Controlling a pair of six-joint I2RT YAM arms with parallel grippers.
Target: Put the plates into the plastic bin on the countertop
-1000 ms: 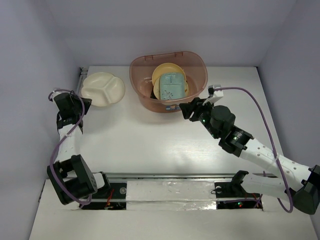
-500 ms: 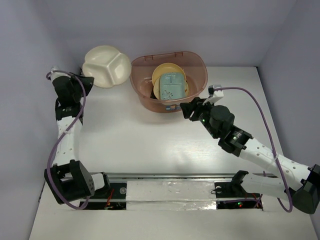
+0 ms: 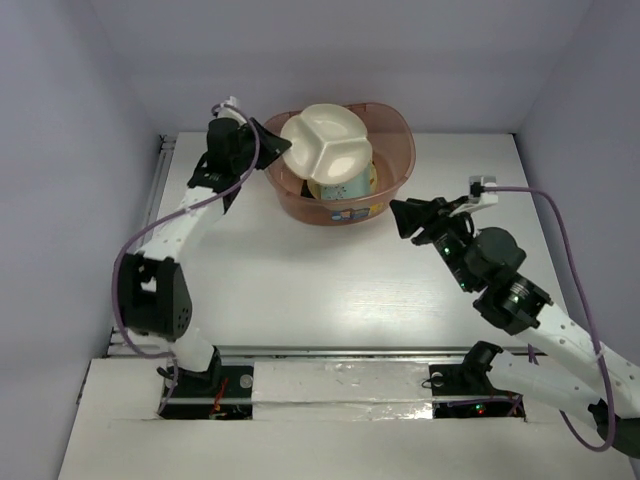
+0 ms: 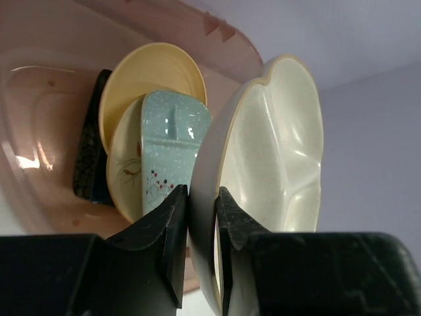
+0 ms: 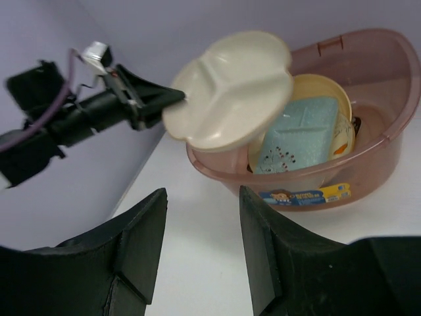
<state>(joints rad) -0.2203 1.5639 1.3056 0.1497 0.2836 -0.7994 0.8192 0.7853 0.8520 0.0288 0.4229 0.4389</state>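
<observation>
Now the cream plate (image 3: 325, 140) hangs tilted over the left side of the bin (image 3: 398, 160), at the far middle of the countertop (image 3: 300, 270). The left gripper (image 3: 270, 150) pinches its rim. Beneath it a mint plate (image 5: 299, 135) and a yellow plate (image 5: 325, 89) lean inside. To the near right, the right gripper (image 3: 402, 217) hovers, jaws spread, empty.

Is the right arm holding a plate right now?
No, the right gripper has its jaws open and empty, while the left gripper clamps the cream divided plate over the plastic bin.
</observation>
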